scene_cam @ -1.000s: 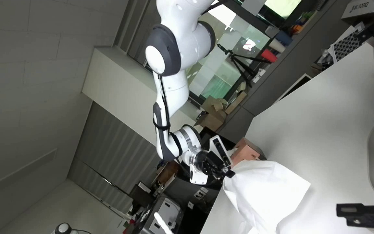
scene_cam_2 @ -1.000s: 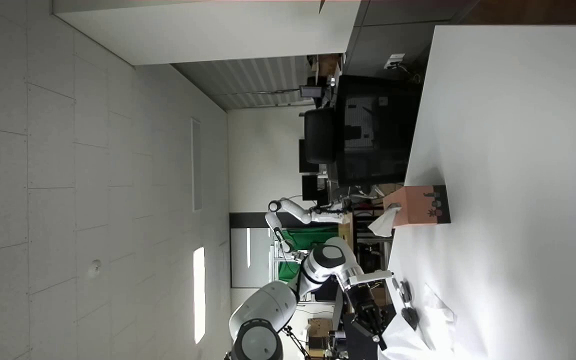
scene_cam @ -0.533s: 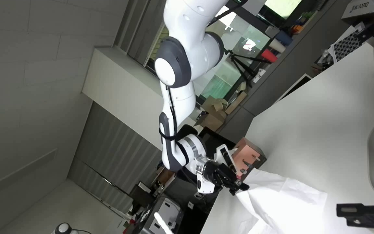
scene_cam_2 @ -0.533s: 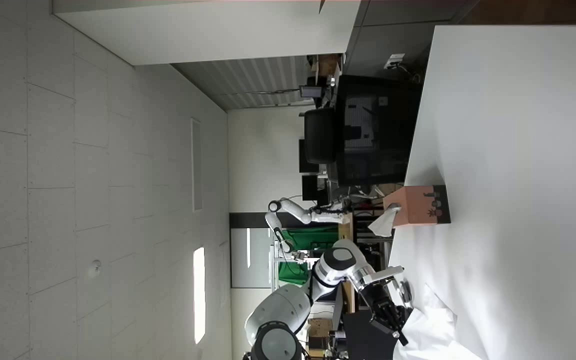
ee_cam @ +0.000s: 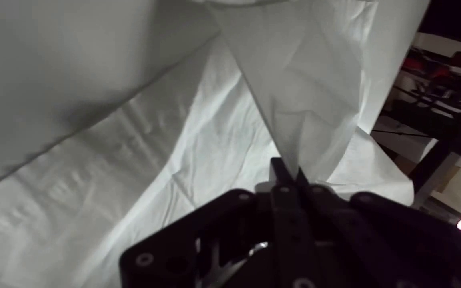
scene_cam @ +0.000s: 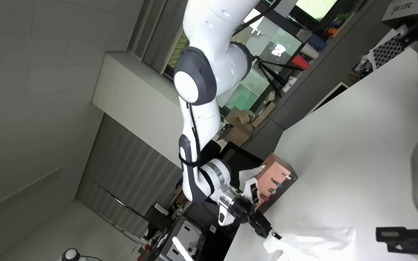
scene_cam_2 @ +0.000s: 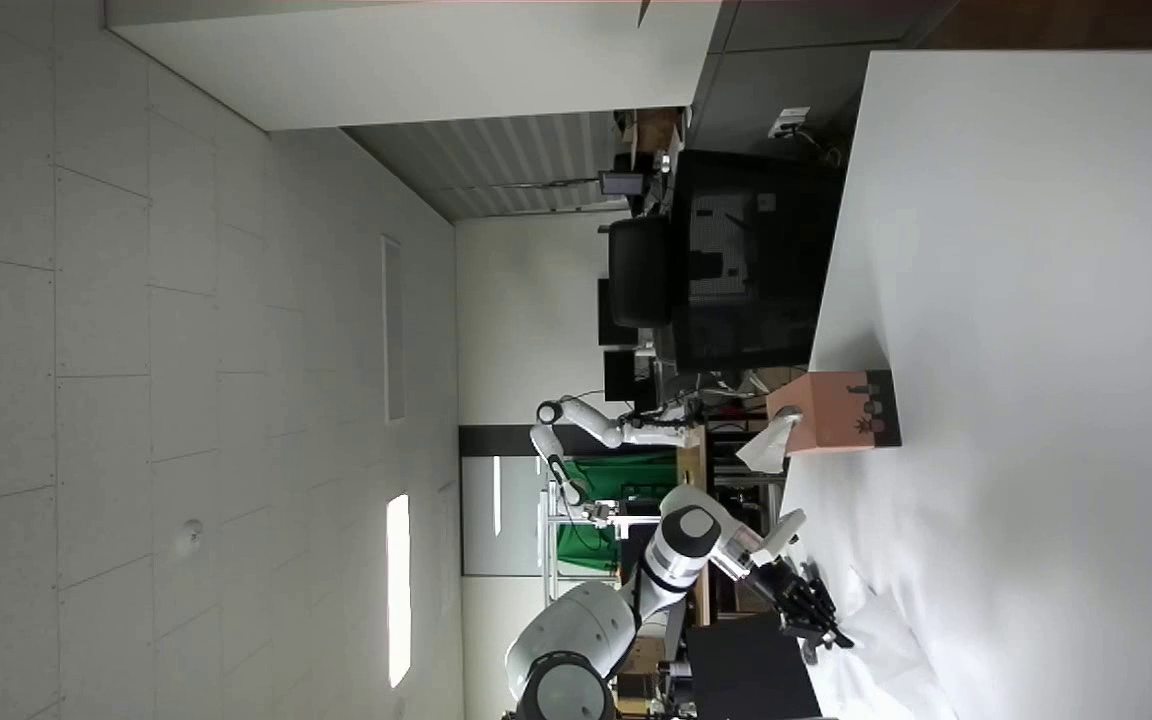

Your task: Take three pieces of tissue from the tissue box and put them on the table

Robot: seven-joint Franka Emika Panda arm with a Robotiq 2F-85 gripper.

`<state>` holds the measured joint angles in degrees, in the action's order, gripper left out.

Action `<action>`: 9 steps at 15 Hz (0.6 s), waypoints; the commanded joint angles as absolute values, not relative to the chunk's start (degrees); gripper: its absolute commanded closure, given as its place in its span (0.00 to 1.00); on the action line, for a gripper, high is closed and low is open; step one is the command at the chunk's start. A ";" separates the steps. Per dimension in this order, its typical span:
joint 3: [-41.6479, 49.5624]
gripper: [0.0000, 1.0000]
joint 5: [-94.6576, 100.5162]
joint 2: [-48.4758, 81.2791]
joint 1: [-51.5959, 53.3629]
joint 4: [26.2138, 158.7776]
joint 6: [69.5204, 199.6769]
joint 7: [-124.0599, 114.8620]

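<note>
The tool (ee_cam: 290, 175) pinches a crumpled tissue (ee_cam: 306, 80) low over the bench (scene_cam_2: 1056, 250); the tissue box (scene_cam_2: 836, 412) stands apart, near an edge. Placing seems in hand; release should come next.

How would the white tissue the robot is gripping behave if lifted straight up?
It would probably hang floppily: the tissue is creased and narrows to a pinch at the end effector. It looks light, its edges being paper-thin, so it may flutter. It might tug the white paper beneath it, though I can't tell whether that is a separate sheet.
</note>
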<state>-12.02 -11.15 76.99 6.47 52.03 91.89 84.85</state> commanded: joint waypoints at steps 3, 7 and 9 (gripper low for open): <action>-11.15 1.00 -10.88 75.02 8.26 55.19 104.79 83.40; -11.20 0.67 -11.04 72.50 8.82 58.25 107.95 82.97; -11.12 0.53 -10.99 70.35 9.06 59.86 106.63 82.14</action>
<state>-11.68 -11.18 75.43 8.79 54.84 107.10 84.52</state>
